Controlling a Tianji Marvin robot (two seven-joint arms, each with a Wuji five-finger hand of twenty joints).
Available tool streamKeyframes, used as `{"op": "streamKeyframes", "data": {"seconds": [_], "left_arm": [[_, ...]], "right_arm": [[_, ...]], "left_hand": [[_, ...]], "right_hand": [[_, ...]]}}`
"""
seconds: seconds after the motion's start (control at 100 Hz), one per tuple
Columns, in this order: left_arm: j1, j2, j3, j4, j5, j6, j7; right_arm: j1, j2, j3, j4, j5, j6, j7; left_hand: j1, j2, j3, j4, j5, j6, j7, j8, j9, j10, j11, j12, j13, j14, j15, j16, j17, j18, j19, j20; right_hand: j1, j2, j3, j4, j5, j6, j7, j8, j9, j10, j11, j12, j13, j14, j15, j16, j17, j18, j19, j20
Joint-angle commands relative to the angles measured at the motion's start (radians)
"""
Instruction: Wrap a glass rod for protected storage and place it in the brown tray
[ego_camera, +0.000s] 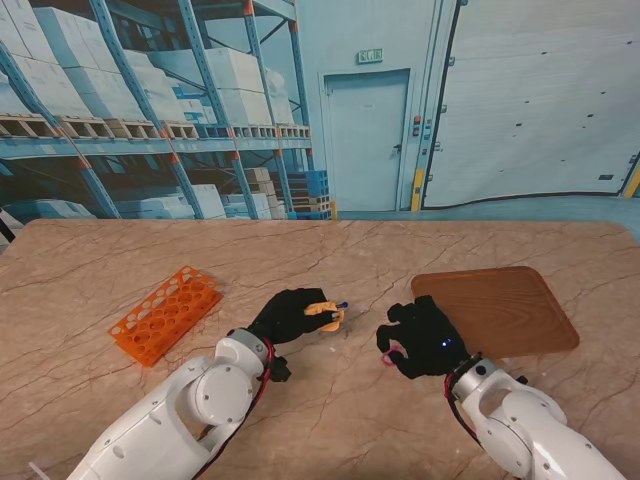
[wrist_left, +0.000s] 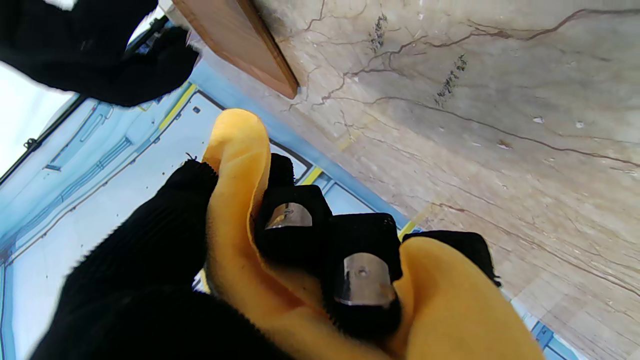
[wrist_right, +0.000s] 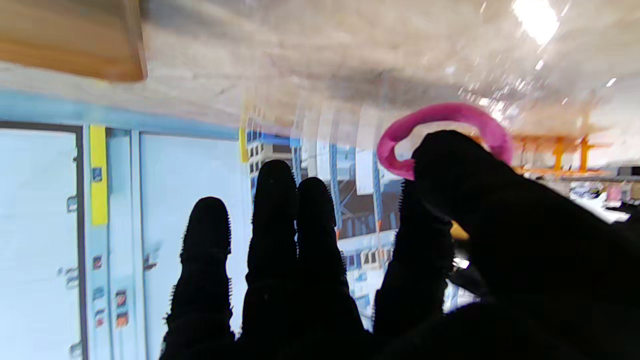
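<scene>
**Wrapped bundle held beside the brown tray**

Warehouse scenery with shelving and a pale door is printed on the backdrop behind a marble-veined tabletop (ego_camera: 330, 400). On that surface the brown tray (ego_camera: 497, 310) is taken as the landmark: it lies flat on the robot's right side, its nearest corner just beside the right hand (ego_camera: 420, 340).

To the left of the tray, near the middle of the tabletop, the left hand (ego_camera: 290, 315) is seen closed around a yellow cloth (ego_camera: 325, 314). In the left wrist view the cloth (wrist_left: 235, 210) is gathered in folds between the gloved thumb and the fingers (wrist_left: 362, 272), two of which show metal pads pressed into the fabric. A dark blue tip (ego_camera: 342, 304) projects from the bundle on the side facing the tray; whether the glass rod lies inside the cloth cannot be told from these views.

The right hand is held between the bundle and the tray. A pink band (ego_camera: 389, 354) is pinched at the thumb, and in the right wrist view the band (wrist_right: 440, 117) loops over the thumb while the index finger meets the thumb at the band and the other three fingers (wrist_right: 272, 240) are extended.

Much farther left of the tray, well apart from both hands, an orange test-tube rack (ego_camera: 165, 313) lies on the tabletop.
</scene>
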Motion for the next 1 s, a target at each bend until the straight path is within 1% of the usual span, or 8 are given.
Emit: {"op": "streamKeyframes", "data": {"seconds": [0.0, 0.13, 0.33, 0.42, 0.76, 0.99], "left_arm": [[0.003, -0.004, 0.005, 0.005, 0.003, -0.003, -0.003], [-0.007, 0.0, 0.019, 0.014, 0.03, -0.022, -0.007], [-0.012, 0.006, 0.031, 0.014, 0.038, -0.038, -0.025], [-0.014, 0.008, 0.035, 0.015, 0.038, -0.042, -0.031], [-0.017, 0.008, 0.041, 0.018, 0.032, -0.05, -0.037], [-0.016, 0.008, 0.041, 0.016, 0.03, -0.055, -0.038]], "right_arm": [[0.014, -0.016, -0.003, -0.022, 0.005, 0.01, -0.019], [0.037, -0.029, -0.012, -0.029, 0.044, 0.018, -0.046], [0.07, -0.045, -0.033, -0.034, 0.101, 0.02, -0.055], [0.083, -0.049, -0.044, -0.032, 0.118, 0.022, -0.058], [0.099, -0.056, -0.071, -0.023, 0.156, 0.035, -0.04], [0.101, -0.056, -0.073, -0.024, 0.168, 0.014, -0.023]], "left_hand": [[-0.034, -0.032, 0.025, 0.001, 0.019, 0.007, 0.019, -0.007, 0.069, -0.068, 0.083, 0.004, 0.06, 0.003, 0.142, -0.001, -0.013, -0.011, 0.247, -0.002], [-0.052, -0.027, 0.031, 0.004, 0.029, 0.005, 0.022, 0.0, 0.074, -0.073, 0.089, 0.005, 0.06, -0.002, 0.14, -0.003, -0.014, -0.009, 0.247, -0.005], [-0.08, -0.021, 0.031, 0.004, 0.036, 0.015, 0.014, 0.002, 0.074, -0.07, 0.09, 0.004, 0.06, -0.003, 0.141, -0.005, -0.014, -0.003, 0.247, -0.013], [-0.115, -0.024, 0.048, 0.008, 0.033, 0.028, -0.014, 0.021, 0.065, -0.068, 0.084, 0.004, 0.06, -0.003, 0.141, -0.007, -0.014, -0.014, 0.247, -0.019], [-0.157, -0.024, 0.045, 0.017, 0.017, 0.05, -0.055, 0.035, 0.046, -0.064, 0.072, 0.006, 0.06, 0.0, 0.136, -0.01, -0.013, -0.022, 0.247, -0.02], [-0.167, -0.027, 0.048, 0.023, 0.017, 0.054, -0.069, 0.05, 0.042, -0.064, 0.069, 0.008, 0.06, 0.0, 0.135, -0.009, -0.012, -0.029, 0.247, -0.021]], "right_hand": [[-0.015, 0.071, -0.017, -0.045, 0.01, 0.014, 0.011, -0.001, 0.01, 0.018, 0.023, 0.017, 0.014, 0.012, 0.029, 0.015, -0.002, 0.014, 0.024, 0.022], [-0.012, 0.086, -0.033, -0.04, -0.007, 0.013, 0.013, 0.004, 0.008, 0.024, 0.034, 0.022, 0.016, 0.014, 0.043, 0.019, 0.0, 0.012, 0.039, 0.021], [-0.009, 0.099, -0.052, -0.037, -0.02, 0.014, 0.015, 0.006, 0.012, 0.027, 0.047, 0.026, 0.02, 0.015, 0.06, 0.022, 0.001, 0.009, 0.056, 0.018], [-0.007, 0.103, -0.058, -0.035, -0.023, 0.013, 0.016, 0.006, 0.014, 0.027, 0.05, 0.027, 0.02, 0.014, 0.064, 0.022, 0.001, 0.008, 0.061, 0.016], [-0.008, 0.109, -0.072, -0.032, -0.03, 0.009, 0.017, 0.006, 0.016, 0.027, 0.053, 0.027, 0.024, 0.014, 0.07, 0.021, 0.004, 0.007, 0.072, 0.009], [-0.021, 0.111, -0.085, -0.035, -0.033, 0.007, 0.015, 0.005, 0.018, 0.023, 0.051, 0.026, 0.026, 0.011, 0.069, 0.018, 0.007, 0.005, 0.077, 0.004]]}}
